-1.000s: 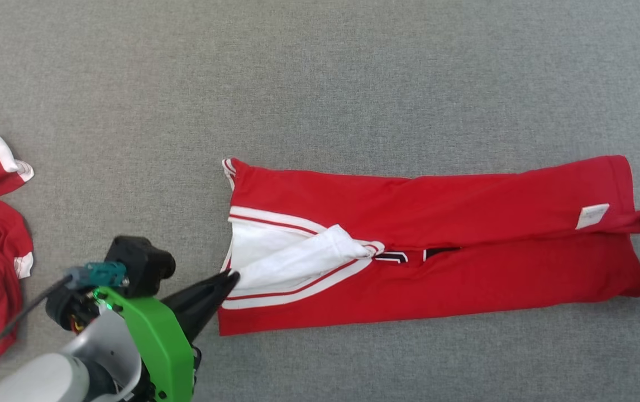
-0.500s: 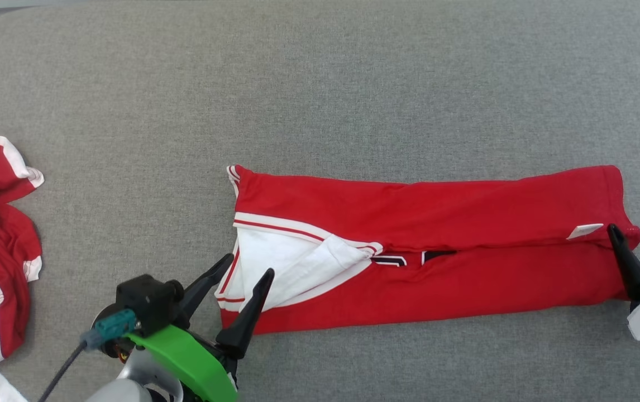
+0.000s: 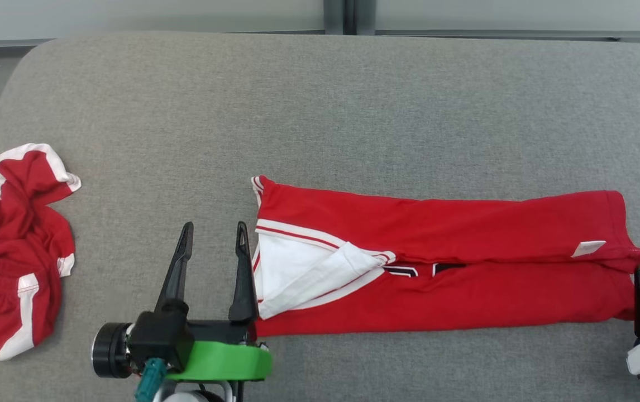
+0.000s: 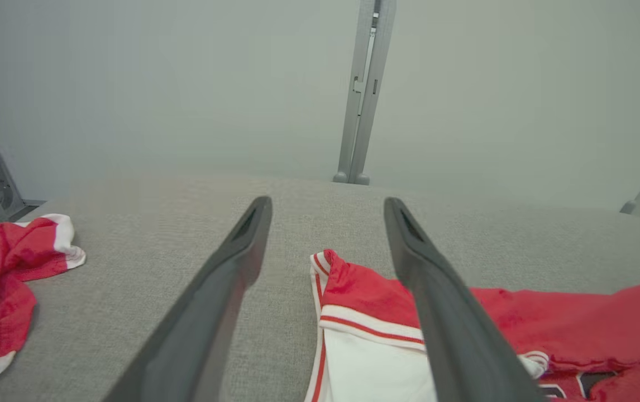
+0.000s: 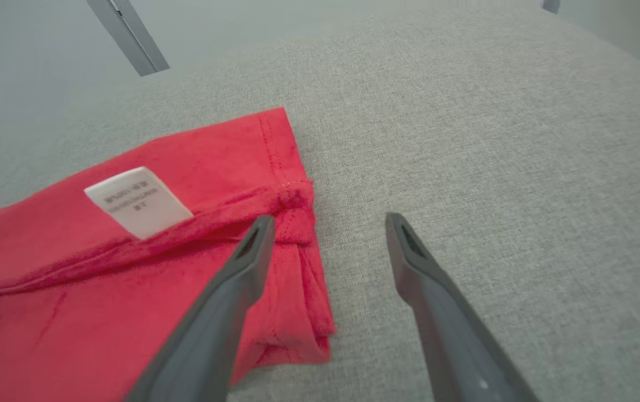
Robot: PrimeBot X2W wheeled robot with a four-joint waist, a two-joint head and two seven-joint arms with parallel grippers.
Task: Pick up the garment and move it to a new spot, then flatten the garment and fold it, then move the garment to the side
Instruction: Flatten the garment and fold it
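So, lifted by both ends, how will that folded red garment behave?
Probably floppy: the folded red garment lies limp and creased, so its middle would likely sag. The folds may slip open, since the white flap lies loose. It looks thin and light, and could drag on the textured grey surface.

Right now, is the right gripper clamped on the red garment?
No, the right gripper has its fingers wide apart, with no part of the garment pinched between them.

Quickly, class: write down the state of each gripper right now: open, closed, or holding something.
Left gripper: open, holding nothing, beside the garment at its collar end.
Right gripper: open, holding nothing, at the garment's hem end.
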